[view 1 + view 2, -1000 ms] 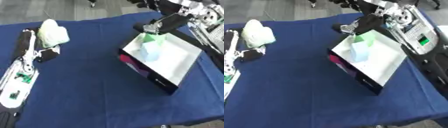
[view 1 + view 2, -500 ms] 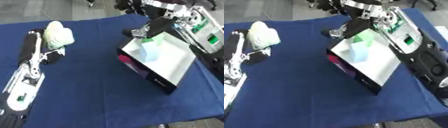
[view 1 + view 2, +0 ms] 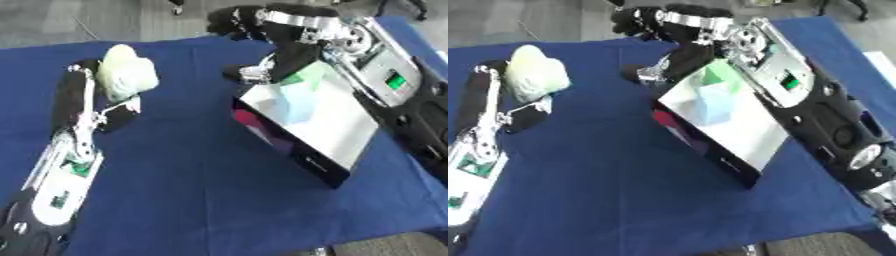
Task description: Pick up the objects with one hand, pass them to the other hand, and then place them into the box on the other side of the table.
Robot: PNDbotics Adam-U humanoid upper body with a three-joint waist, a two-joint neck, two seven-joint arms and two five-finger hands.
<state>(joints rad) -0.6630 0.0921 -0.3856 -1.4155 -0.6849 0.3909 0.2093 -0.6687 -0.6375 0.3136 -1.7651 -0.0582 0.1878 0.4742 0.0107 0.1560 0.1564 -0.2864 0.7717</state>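
A pale yellow-green lumpy object [image 3: 127,76] is seen at the far left of the blue-covered surface [image 3: 192,190], resting against the fingers of the left hand [image 3: 112,111]. Its long axis runs roughly from near-left to far-right, and its rounded bulk lies toward the far side. Whether the left hand's fingers are curled round it or merely laid beside it cannot be told, since they are dark and partly hidden under the object. The left arm is stretched along the left edge of the surface from the lower corner.

To the right, a box [image 3: 337,120] with a white inner floor and black walls is set askew on the surface, with a pink and red patch seen on its near-left outer wall. Inside it, a light blue block [image 3: 296,106] is standing toward the far end, and a green block [image 3: 308,78] is seen just behind it, touching or nearly touching it. Both are blurred, so their exact shapes cannot be made out.

The right hand [image 3: 651,73] is held at the far-left corner of the box, just outside its wall, with the fingers spread open and pointing left. Nothing is held in it. The right forearm is laid across the far right side of the box.
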